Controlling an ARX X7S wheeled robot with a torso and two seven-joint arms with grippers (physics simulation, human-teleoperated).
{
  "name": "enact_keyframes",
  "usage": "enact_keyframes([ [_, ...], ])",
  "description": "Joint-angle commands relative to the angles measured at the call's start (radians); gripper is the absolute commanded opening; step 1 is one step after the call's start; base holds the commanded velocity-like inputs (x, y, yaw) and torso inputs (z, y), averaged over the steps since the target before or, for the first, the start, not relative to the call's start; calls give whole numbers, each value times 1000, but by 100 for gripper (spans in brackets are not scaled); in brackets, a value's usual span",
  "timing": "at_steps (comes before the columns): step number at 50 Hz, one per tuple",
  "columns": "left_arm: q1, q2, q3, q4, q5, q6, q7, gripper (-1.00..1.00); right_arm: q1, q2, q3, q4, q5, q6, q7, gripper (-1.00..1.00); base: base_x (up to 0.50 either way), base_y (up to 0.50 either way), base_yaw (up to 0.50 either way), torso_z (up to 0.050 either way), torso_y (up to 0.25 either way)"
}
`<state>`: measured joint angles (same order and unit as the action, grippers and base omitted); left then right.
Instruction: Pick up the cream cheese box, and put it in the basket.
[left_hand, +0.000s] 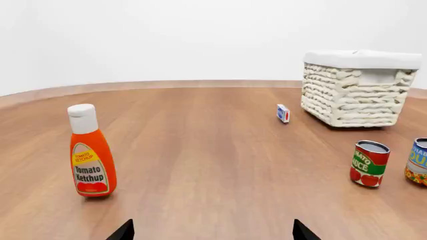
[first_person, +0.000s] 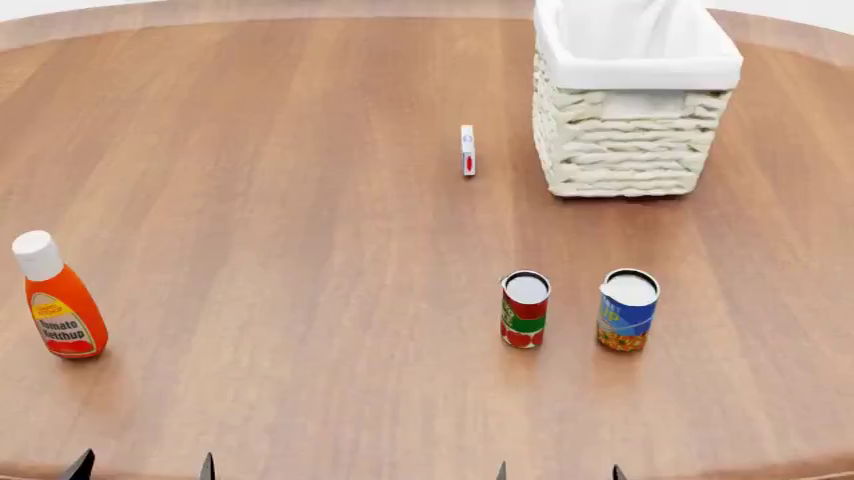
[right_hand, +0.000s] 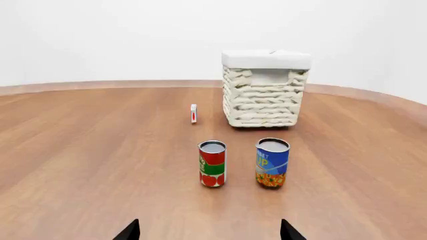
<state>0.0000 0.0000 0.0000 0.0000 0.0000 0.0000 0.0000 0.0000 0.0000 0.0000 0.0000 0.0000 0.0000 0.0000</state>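
The cream cheese box (first_person: 467, 150) is a small thin white box with a red mark, standing on edge on the wooden table, just left of the basket (first_person: 627, 150). It also shows in the left wrist view (left_hand: 283, 113) and the right wrist view (right_hand: 193, 113). The basket, woven and cream with a white liner, shows there too (left_hand: 353, 95) (right_hand: 263, 97). My left gripper (first_person: 143, 468) and right gripper (first_person: 558, 472) are open and empty at the table's near edge, far from the box. Only their dark fingertips (left_hand: 123, 231) (right_hand: 130, 231) show.
A red-and-green can (first_person: 525, 310) and a blue-and-orange can (first_person: 627, 310) stand upright side by side in front of the basket, between my right gripper and it. A tomato ketchup bottle (first_person: 56, 300) stands at the near left. The table edge (first_person: 400, 476) curves close below.
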Motion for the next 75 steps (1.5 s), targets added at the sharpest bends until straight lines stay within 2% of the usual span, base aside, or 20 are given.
enact_keyframes([
  [1, 3, -10, 12, 9, -10, -7, -12, 100, -2, 28, -33, -8, 28, 5, 33, 100, 0, 0, 0, 0, 0],
  [15, 7, -50, 65, 12, -50, 2, -56, 100, 0, 57, -72, -4, 55, 0, 68, 100, 0, 0, 0, 0, 0],
  [20, 22, -62, 76, 68, -48, -10, -72, 100, -22, 67, -82, -100, 57, 30, 85, 100, 0, 0, 0, 0, 0],
  [31, 98, -90, 93, 312, -58, -46, -97, 100, -97, 99, -118, -427, 30, 138, 116, 100, 0, 0, 0, 0, 0],
  [49, 221, -140, 65, 743, -173, -151, -122, 100, -195, 143, -172, -857, 13, 245, 141, 100, 0, 0, 0, 0, 0],
  [56, 237, -149, 57, 795, -187, -144, -136, 100, -199, 151, -178, -878, 15, 241, 149, 100, 0, 0, 0, 0, 0],
  [75, 236, -167, 77, 778, -176, -117, -155, 100, -192, 168, -184, -875, 30, 253, 170, 100, 0, 0, 0, 0, 0],
])
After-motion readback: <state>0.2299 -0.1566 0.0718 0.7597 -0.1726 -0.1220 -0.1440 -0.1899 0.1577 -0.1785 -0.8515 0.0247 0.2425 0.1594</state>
